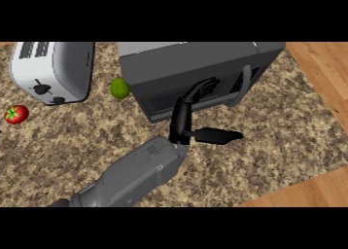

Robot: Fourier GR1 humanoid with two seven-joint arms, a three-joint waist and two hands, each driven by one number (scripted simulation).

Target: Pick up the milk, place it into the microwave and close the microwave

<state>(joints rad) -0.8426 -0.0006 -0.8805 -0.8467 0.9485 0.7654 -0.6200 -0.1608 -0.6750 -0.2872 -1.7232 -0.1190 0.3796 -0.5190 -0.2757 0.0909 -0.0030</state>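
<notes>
Seeing one hand (195,104) only, which side I cannot tell – fingers straight, spread against closed microwave (198,73) door, thumb sticking out right, holding nothing. Milk not visible to me. Lime (119,88) just left of microwave, toaster (51,70) beyond, tomato (16,114) at desk (277,126) left edge.

One hand (193,104) is held against the shut microwave (198,73) door, fingers straight. A toaster (51,70), a lime (119,88) (green) and a tomato (17,114) are seen on the desk (277,131).
</notes>
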